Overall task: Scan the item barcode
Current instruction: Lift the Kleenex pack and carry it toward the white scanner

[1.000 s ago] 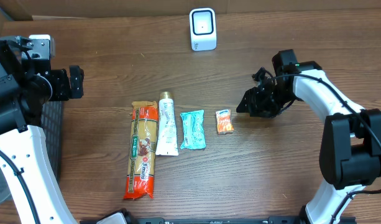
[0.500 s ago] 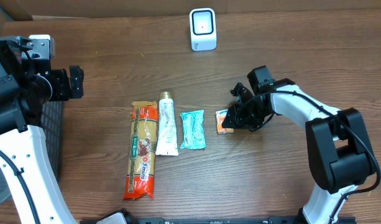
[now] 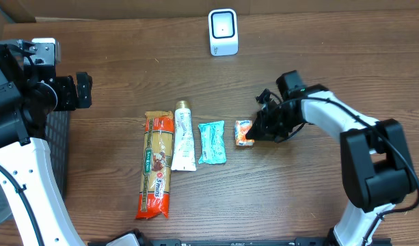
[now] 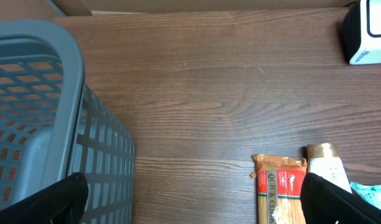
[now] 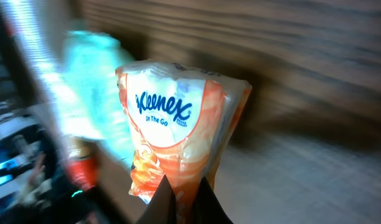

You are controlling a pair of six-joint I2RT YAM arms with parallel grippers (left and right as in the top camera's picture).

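Change: the right arm [image 3: 346,119] has swung in from the right side of the surface [image 3: 298,198] to the tissue pack [image 3: 244,133]. Its fingers, apart a second ago, are now pressed together on it. The pack has shifted slightly towards the teal packet [image 3: 211,143].
Right fingers [image 5: 167,202]: fully closed, pinching the right-hand edge of the orange-and-white Kleenex pack. In the right wrist view they grip its lower edge, and the rest of that view is blurred.
Tissue pack: near the middle of the surface, at the right end of the row of goods. Whether it is off the surface cannot be told.
Left fingers [image 4: 59,196]: spread wide and holding nothing, over the left edge of the surface above the grey basket [image 4: 59,118].
Row of goods: from left to right, a long pasta packet [image 3: 156,166], a white tube [image 3: 183,137], the teal packet and the tissue pack. They lie side by side, with only the pasta packet and the tube touching.
Scanner [image 3: 223,32]: white, standing at the middle of the far edge, well apart from the row.
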